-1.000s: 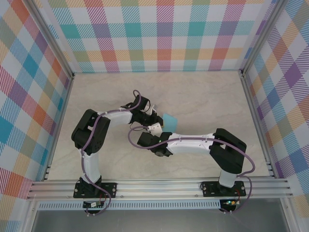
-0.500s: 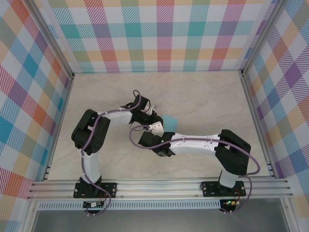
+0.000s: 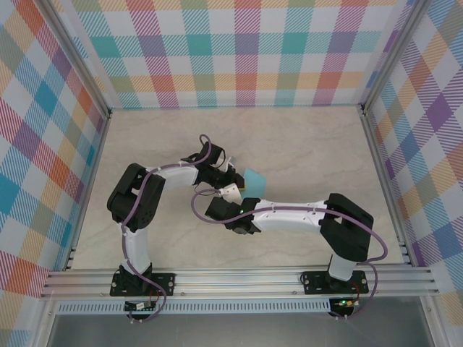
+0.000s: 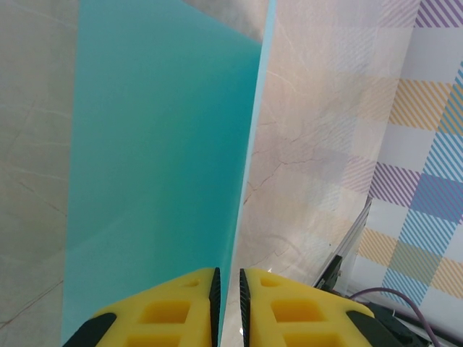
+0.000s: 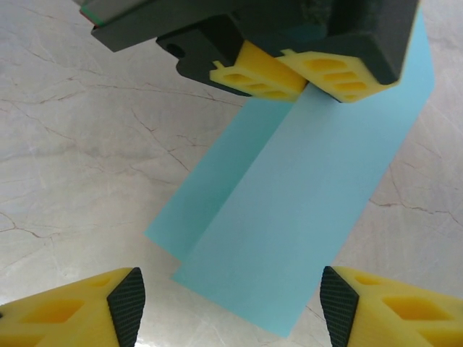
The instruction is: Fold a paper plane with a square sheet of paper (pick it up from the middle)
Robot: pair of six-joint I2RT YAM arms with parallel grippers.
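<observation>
The square sheet of paper [image 5: 289, 231] is turquoise and folded along its middle, its two flaps hanging apart over the marble table. My left gripper [image 4: 228, 280] is shut on the paper [image 4: 159, 181] at one end of the fold. The same left gripper [image 5: 300, 76] appears at the top of the right wrist view, pinching the sheet. My right gripper [image 5: 231, 303] stands open and wide, its black pads [image 5: 126, 303] on either side of the sheet's free end without touching it. From above, both grippers meet just left of the paper [image 3: 255, 177].
The marble table [image 3: 304, 144] stretches open to the back and right. Checked walls and an aluminium frame [image 3: 376, 159] enclose it. The left arm's purple cable [image 3: 206, 144] loops above the grippers.
My right gripper's jaws have spread wider around the paper's free end, and its arm has shifted slightly. The left gripper has kept its hold and place.
</observation>
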